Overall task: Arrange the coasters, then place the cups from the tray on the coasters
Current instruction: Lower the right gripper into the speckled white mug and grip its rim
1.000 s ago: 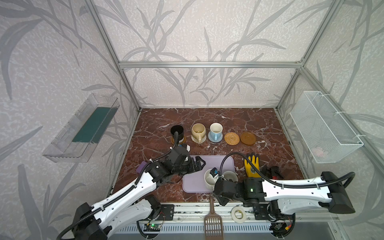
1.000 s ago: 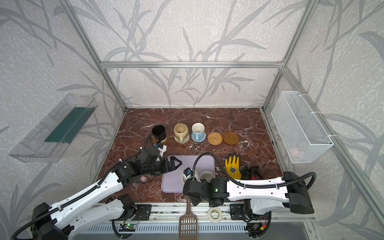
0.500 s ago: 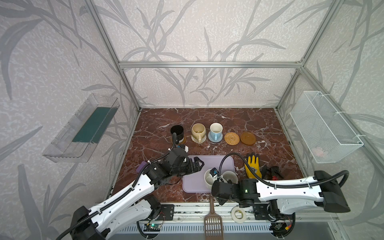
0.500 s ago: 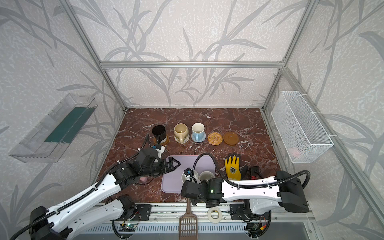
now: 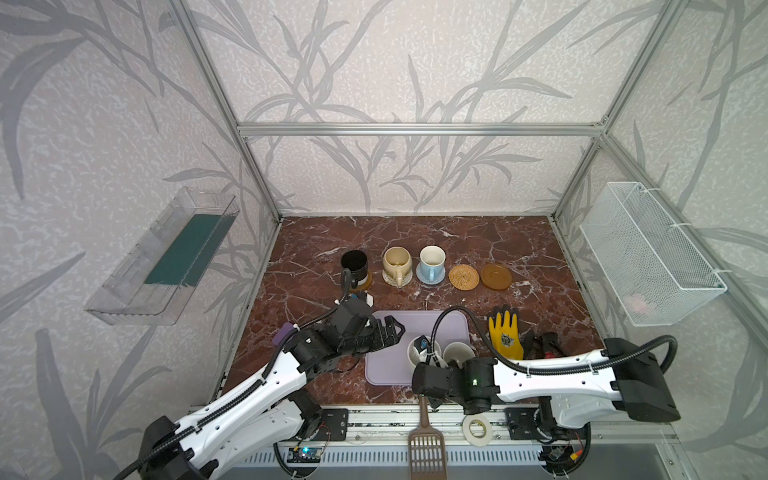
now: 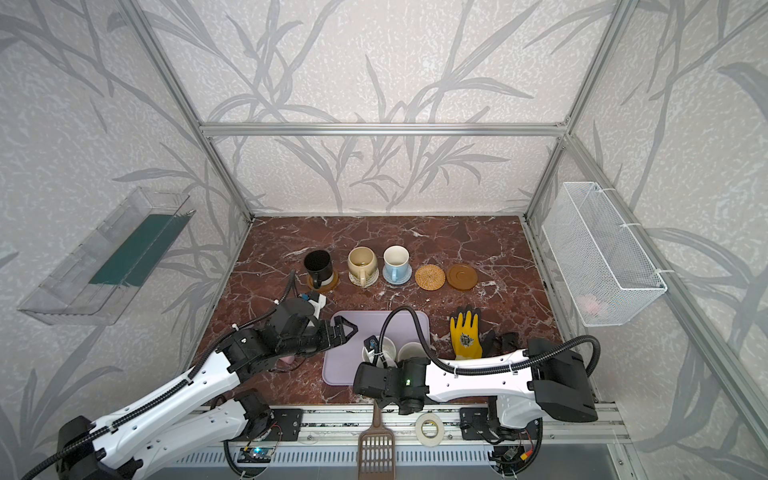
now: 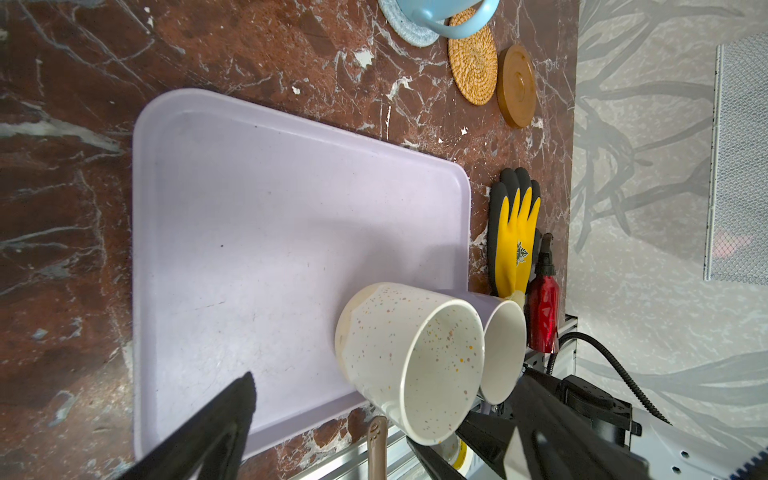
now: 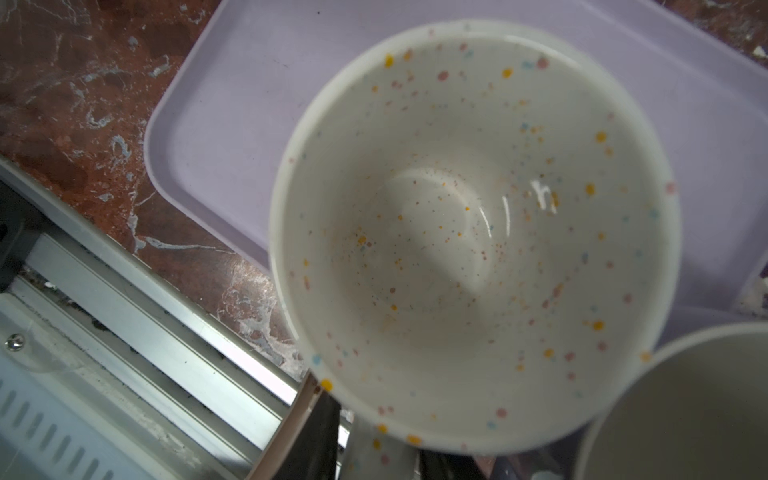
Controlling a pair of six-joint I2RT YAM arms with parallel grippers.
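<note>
A speckled cream-white cup (image 5: 415, 351) (image 8: 457, 208) and a lavender-grey cup (image 5: 457, 353) (image 7: 500, 345) stand on the lavender tray (image 5: 415, 324) (image 7: 270, 208). My right gripper (image 5: 422, 366) (image 8: 376, 453) is closing on the speckled cup's handle, a dark finger on each side. My left gripper (image 5: 392, 332) (image 7: 386, 376) hovers open and empty over the tray's left part. Further back, black (image 5: 354, 262), beige (image 5: 397, 261) and blue (image 5: 432, 257) cups sit on coasters. A rattan coaster (image 5: 464, 276) and an amber coaster (image 5: 496, 276) lie bare.
A yellow glove (image 5: 505, 334) and a red bottle (image 7: 542, 307) lie right of the tray. A tape roll (image 5: 477, 429) and a brown scoop (image 5: 427, 444) rest on the front rail. A wire basket (image 5: 648, 253) hangs on the right wall, a clear shelf (image 5: 166, 257) on the left.
My right gripper's jaws have narrowed onto the speckled cup's handle and the arm has shifted a little leftward. The left arm has hardly moved.
</note>
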